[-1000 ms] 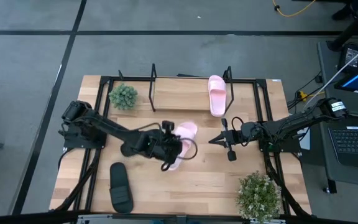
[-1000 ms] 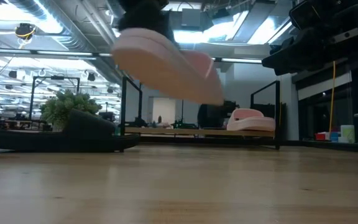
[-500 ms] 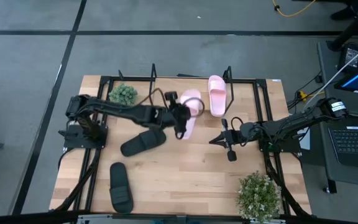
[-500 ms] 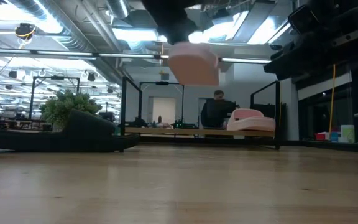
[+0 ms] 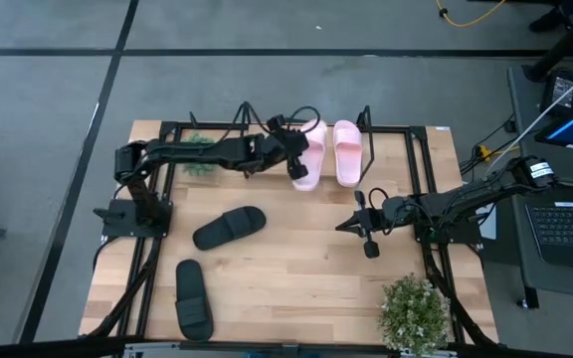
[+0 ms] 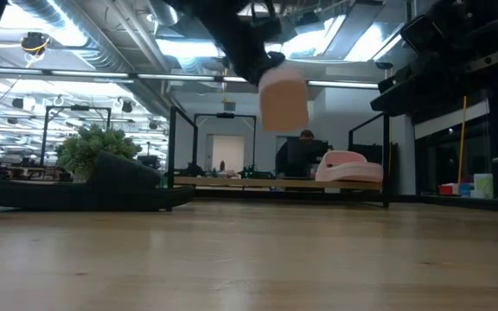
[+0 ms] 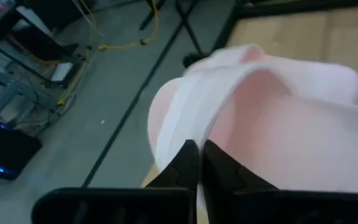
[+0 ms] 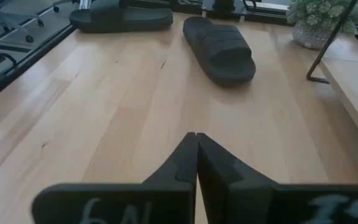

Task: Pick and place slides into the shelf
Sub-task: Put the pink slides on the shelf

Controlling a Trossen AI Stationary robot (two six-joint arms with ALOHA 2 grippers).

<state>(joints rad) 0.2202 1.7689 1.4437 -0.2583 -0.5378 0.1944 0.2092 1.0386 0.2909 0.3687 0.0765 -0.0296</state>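
My left gripper reaches over the shelf's wooden board, shut on a pale pink slide. In the low view that slide hangs high above the shelf. The second pink slide lies flat on its sole on the board, just right of the held one. Two black slides lie on the table on their soles. My right gripper waits shut over the table's right half, touching nothing. My left gripper pinches the pink slide by the edge of its wide strap between its two fingers. It comes from the table's left, slanting down. The slide is lifted clear of the board and hangs below the gripper, lengthwise from far to near.
Thin black wire uprights stand at the shelf's ends. One small plant sits under my left arm, another at the near right corner. The black frame borders the table. A person sits far behind.
My left gripper has carried the pink slide from the table's middle up and toward the far edge, over the shelf beside the other pink slide. The slide has turned from slanted to lengthwise far-to-near. The black slide under the arm now shows.
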